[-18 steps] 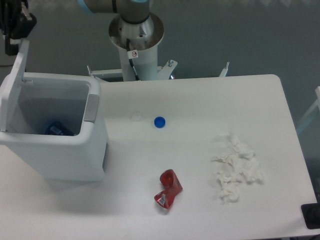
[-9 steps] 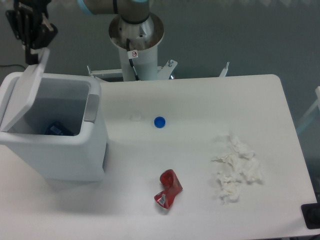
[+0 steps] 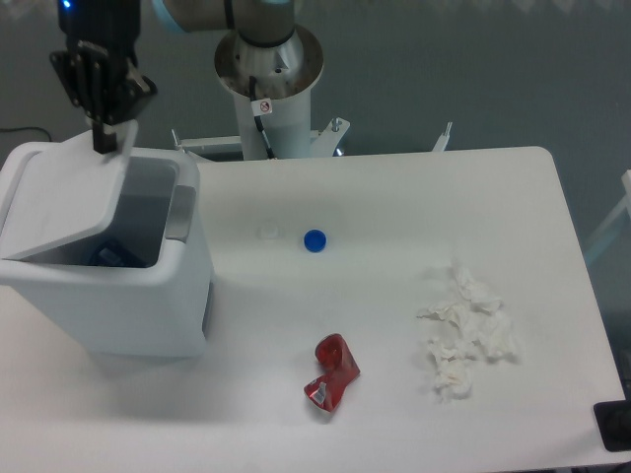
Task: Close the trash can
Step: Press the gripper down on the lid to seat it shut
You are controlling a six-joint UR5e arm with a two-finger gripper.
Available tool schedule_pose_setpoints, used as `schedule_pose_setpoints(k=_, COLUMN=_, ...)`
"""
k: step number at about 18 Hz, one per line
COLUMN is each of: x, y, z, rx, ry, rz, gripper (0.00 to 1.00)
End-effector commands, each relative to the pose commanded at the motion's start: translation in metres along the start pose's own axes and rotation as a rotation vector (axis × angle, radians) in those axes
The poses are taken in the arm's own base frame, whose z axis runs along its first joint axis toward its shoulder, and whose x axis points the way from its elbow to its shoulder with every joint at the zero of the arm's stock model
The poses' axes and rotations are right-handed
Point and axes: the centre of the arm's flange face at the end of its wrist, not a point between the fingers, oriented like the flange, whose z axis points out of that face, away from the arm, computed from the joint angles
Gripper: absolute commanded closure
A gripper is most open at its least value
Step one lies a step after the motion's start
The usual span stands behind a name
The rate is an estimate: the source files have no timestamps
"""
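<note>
Trash can (image 3: 104,266) at bench's left edge, lid (image 3: 69,202) roughly half lowered with opening showing at right, gripper (image 3: 103,138) pressing lid's far edge, fingers together as far as visible; full closure remains.

- The arm's grey base column (image 3: 268,74) stands upright just beyond the far edge of the counter, left of its middle.
- A grey link with a light-blue joint cap (image 3: 192,12) runs along the top edge of the view toward the left.
- The black pincer (image 3: 103,138) hangs at the upper left, pointing downward.
- Its fingers look close together; the gap cannot be judged.
</note>
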Motion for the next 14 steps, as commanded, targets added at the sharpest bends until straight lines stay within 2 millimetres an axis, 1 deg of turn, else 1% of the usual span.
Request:
schedule_pose_setpoints(k=4, x=-0.010, y=0.005, z=0.014, rx=-0.021, ry=0.008, rz=-0.019, gripper=1.00)
schedule_pose_setpoints(k=10, x=-0.013, y=0.015, z=0.027, rx=-0.044, ry=0.021, rz=-0.031, gripper=1.00)
schedule_pose_setpoints(k=14, x=-0.016, y=0.015, z=0.037, rx=-0.058, ry=0.032, rz=-0.037, gripper=1.00)
